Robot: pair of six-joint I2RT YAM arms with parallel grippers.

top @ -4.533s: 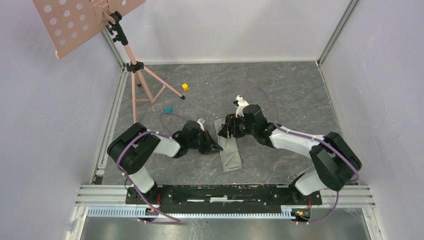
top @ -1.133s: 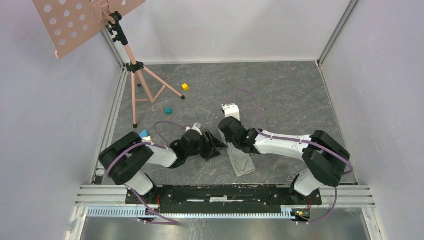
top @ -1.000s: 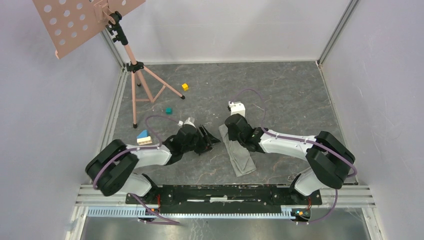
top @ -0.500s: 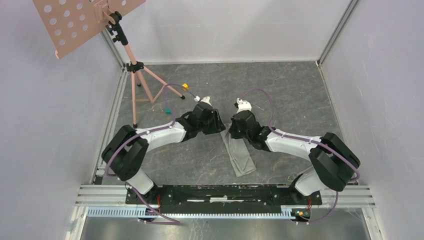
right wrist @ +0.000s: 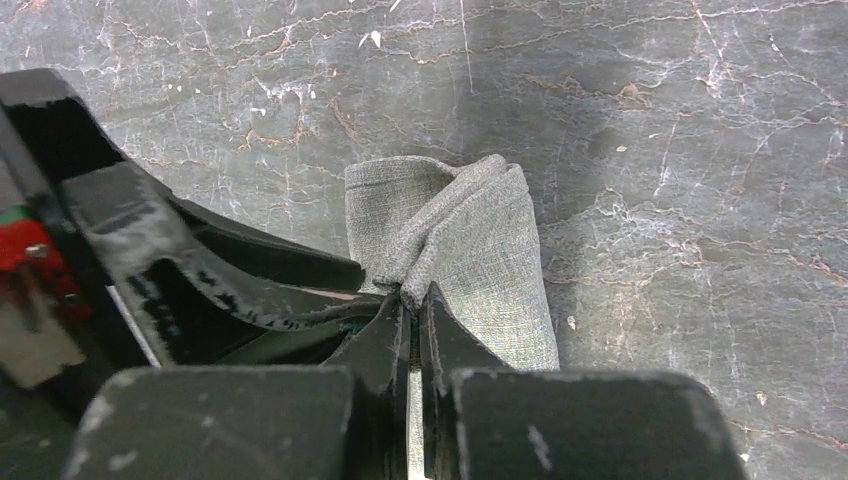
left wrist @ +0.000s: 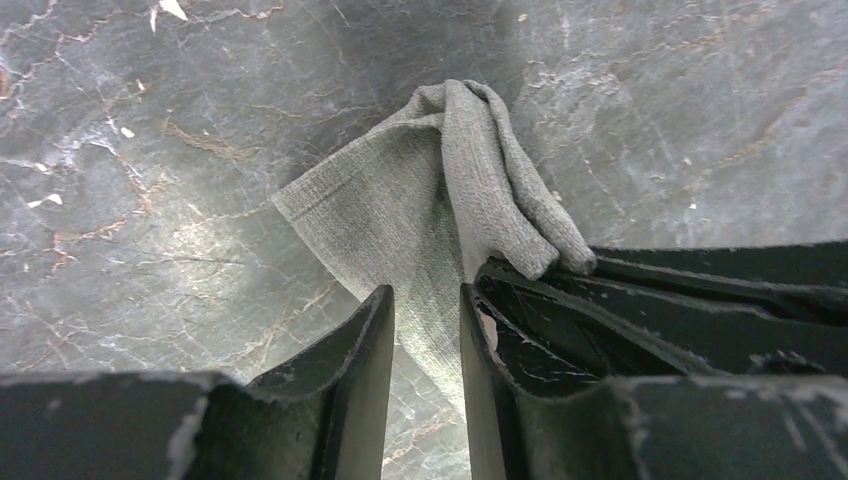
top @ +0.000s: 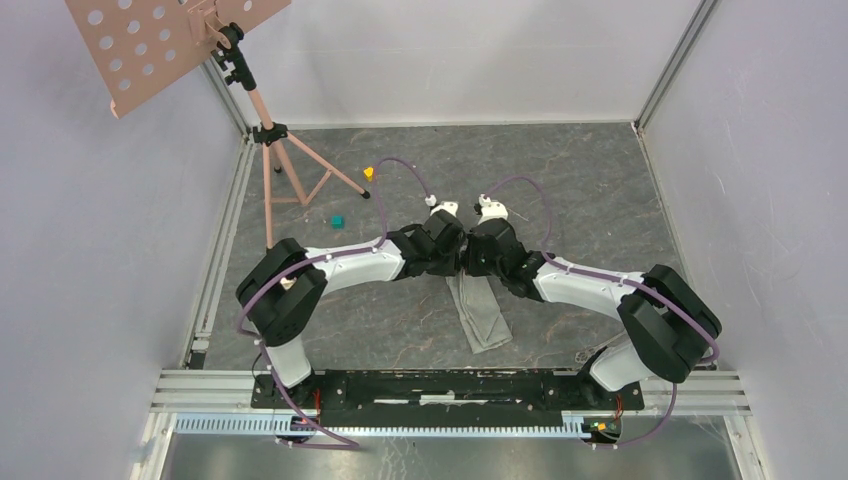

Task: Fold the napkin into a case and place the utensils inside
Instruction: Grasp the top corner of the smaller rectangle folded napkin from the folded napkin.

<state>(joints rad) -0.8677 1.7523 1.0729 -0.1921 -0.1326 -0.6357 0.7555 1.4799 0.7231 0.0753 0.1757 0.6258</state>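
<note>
While right gripper [right wrist: 412, 298] clamps one napkin [right wrist: 490, 250] — left gripper [left wrist: 425, 300] slightly apart; one yellow cube [top: 368, 172], one teal cube [top: 338, 220].

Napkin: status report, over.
Right tool shut on napkin, far end. Left tool open, straddling its edge. Yellow cube and teal cube well clear, far left.

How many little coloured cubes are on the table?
2. A yellow cube sits far back, just past one foot of the pink stand. A teal cube lies a bit nearer and further left. More could be hidden from view.
</note>
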